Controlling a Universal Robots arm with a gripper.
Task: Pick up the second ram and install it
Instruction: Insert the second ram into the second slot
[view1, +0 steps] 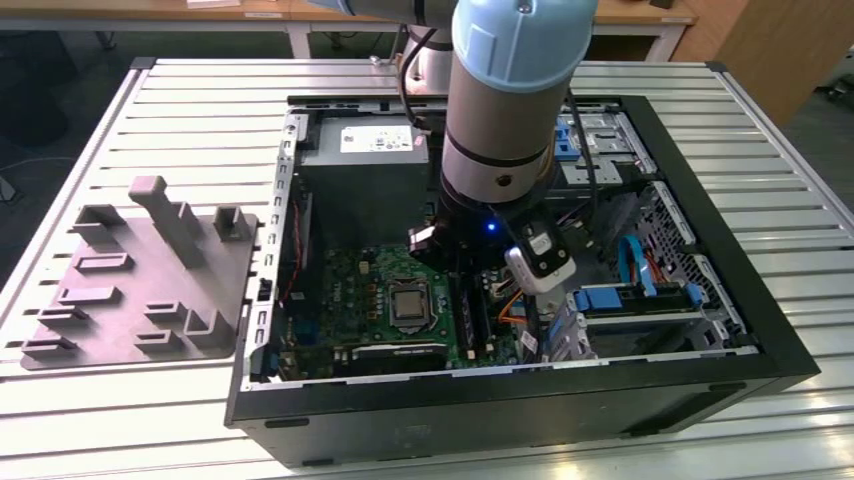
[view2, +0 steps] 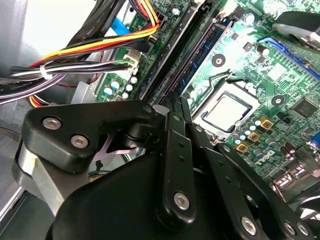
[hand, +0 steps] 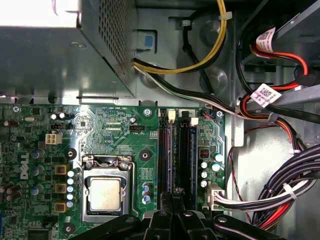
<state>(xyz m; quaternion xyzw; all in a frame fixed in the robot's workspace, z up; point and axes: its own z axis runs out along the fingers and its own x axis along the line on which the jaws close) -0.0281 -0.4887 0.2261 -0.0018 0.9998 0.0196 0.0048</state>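
From the exterior view's left I see the grey moulded parts tray (view1: 134, 270) on the slatted metal table (view1: 200, 110). To its right is the open black computer case (view1: 534, 400), with the grey power-supply box (view1: 360, 150) at its far end and the green motherboard (view1: 387, 300) nearer. The pale blue robot arm (view1: 514, 90) reaches down into the case just right of the silver processor socket (hand: 105, 192). In both wrist views the black two-finger pincer (view2: 177, 107) (hand: 172, 197) has its tips drawn together, and I can see nothing between them. The second ram, a long dark blue-green stick (view2: 200, 55), appears to stand edge-up in the memory slot nearest the socket, with a black empty-looking slot (view2: 172, 47) on its far side from the socket. The pincer tips sit right at the stick's end, touching or almost so; I cannot tell which. I judge the pick-up done and the seating in hand. That step calls for a straight, even press along the stick, kept clear of the orange and yellow wire bundle (view2: 100, 45) beside the slots. Further right are the blue-tabbed drive bays (view1: 627, 295).
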